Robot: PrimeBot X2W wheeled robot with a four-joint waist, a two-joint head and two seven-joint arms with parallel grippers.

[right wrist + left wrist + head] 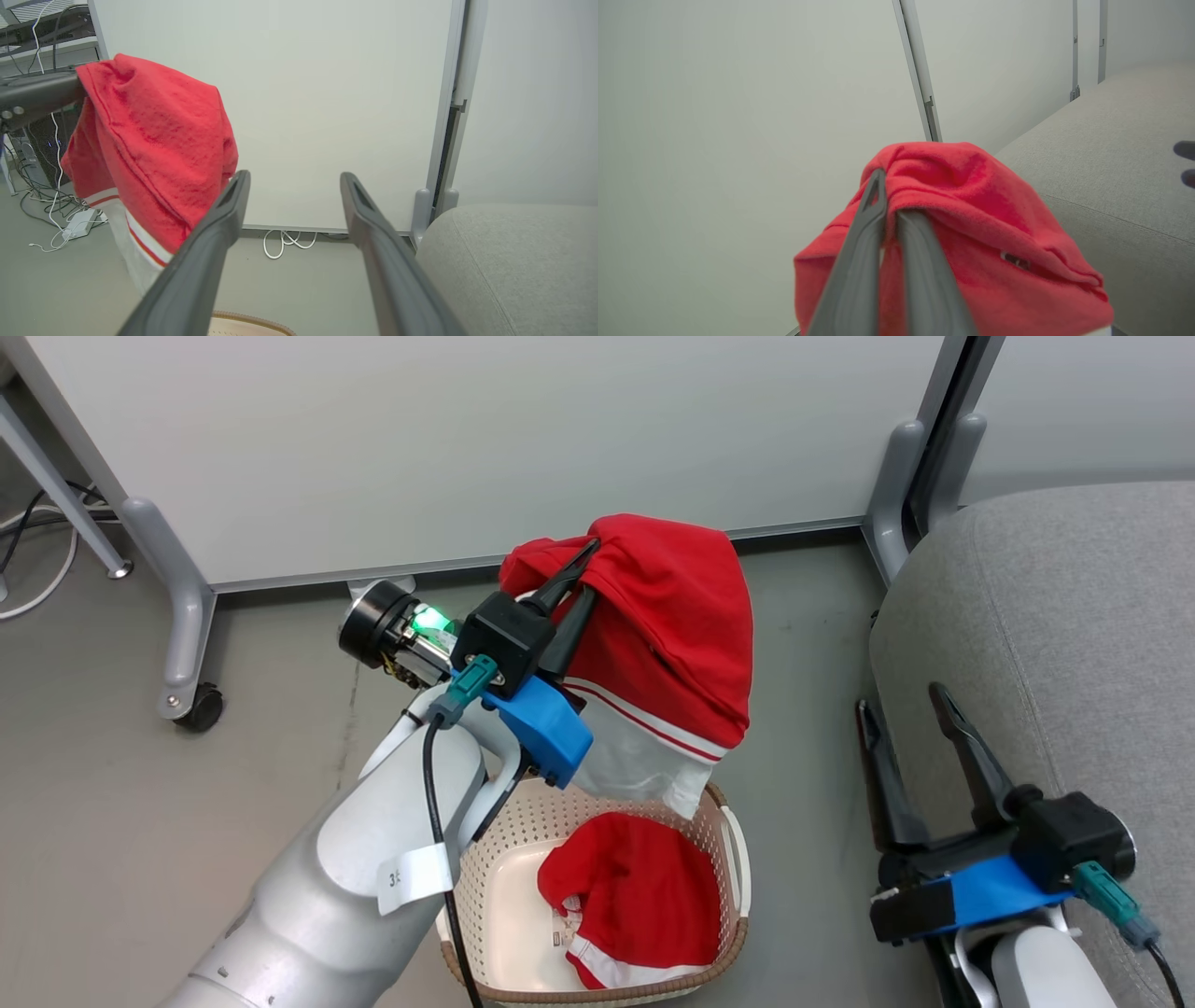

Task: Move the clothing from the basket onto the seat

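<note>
My left gripper [590, 571] is shut on a red garment with white bands [667, 644], held up above the basket [738, 859]. The cloth drapes over the fingers [873, 219] and hangs down to the basket's far rim. From the right wrist it shows as a red bundle [154, 140] at the left. A second red garment [635, 896] with a white-edged hem lies inside the cream basket on the floor. The grey seat [1055, 616] stands to the right. My right gripper [901, 700] is open and empty, low beside the seat's left edge, with its fingers [219, 219] spread wide.
A white partition panel [467, 439] on grey wheeled legs [182, 616] stands just behind the basket. Cables and a power strip [79, 224] lie on the grey floor at the far left. The seat's edge [504, 261] sits close to my right fingers.
</note>
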